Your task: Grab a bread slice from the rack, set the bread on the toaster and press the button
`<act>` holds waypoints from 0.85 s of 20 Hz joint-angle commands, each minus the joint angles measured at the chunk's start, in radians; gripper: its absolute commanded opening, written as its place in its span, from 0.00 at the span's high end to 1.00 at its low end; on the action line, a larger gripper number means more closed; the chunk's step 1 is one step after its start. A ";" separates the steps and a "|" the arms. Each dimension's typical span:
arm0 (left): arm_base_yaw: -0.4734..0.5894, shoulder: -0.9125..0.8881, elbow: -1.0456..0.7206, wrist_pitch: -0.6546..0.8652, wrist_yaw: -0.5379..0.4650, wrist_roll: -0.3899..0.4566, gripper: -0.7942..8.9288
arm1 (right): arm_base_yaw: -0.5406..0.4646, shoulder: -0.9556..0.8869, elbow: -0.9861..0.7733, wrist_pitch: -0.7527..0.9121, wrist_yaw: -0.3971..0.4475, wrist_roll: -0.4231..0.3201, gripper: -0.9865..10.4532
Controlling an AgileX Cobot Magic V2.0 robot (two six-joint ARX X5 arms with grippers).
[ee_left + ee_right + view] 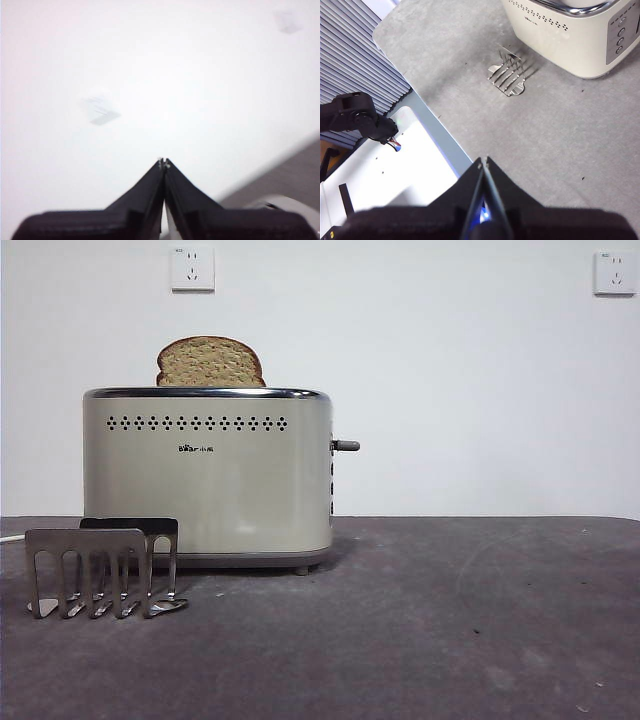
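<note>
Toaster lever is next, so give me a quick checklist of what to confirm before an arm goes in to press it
1. Slice of bread sits in the toaster slot, domed top showing above the rim: ok.
2. Rack holds no bread: ok.
3. Side lever is visible with nothing in front of it: ok.
4. Lever already pressed down: no.
5. Left gripper jaws shut, holding nothing, facing the wall: ok.
6. Right gripper jaws shut, holding nothing, above the table away from the toaster: ok.
</note>
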 commanded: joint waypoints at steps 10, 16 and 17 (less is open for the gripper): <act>0.120 -0.392 -0.808 0.280 -0.032 -0.079 0.92 | 0.000 -0.001 -0.009 0.004 0.002 -0.008 0.91; 0.119 -0.481 -0.994 0.280 -0.032 -0.114 0.92 | 0.000 -0.001 -0.009 0.004 0.002 -0.008 0.91; 0.119 -0.493 -1.018 0.278 -0.032 -0.114 0.92 | 0.000 -0.001 -0.009 0.004 0.002 -0.008 0.91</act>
